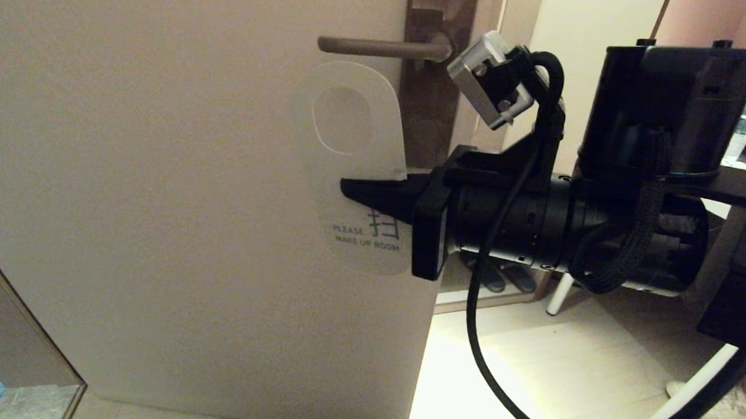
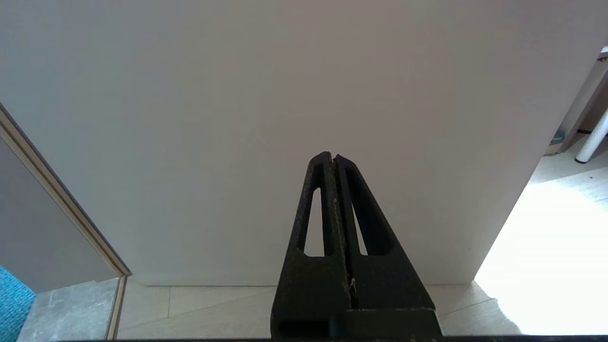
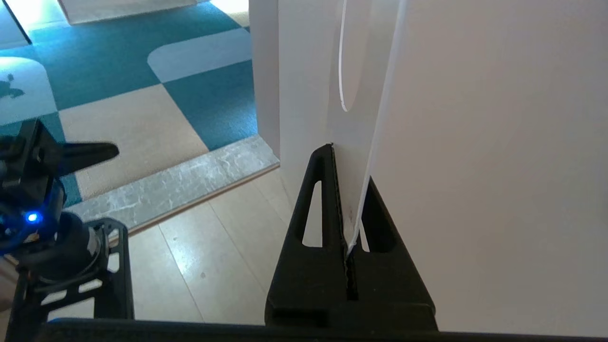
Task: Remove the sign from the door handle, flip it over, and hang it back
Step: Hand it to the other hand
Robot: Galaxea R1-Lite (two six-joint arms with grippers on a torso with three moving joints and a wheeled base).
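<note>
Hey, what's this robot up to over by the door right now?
The right claw is shut on the sign, pinching its edge partway down. The sign is off the door handle: its round hole sits just below the lever, against the door. The pale "PLEASE MAKE UP ROOM" face points toward the head camera, so it has not been turned over. The left claw is shut and empty, held low in front of the door.

The sign (image 1: 357, 170) reads "PLEASE MAKE UP ROOM".
</note>
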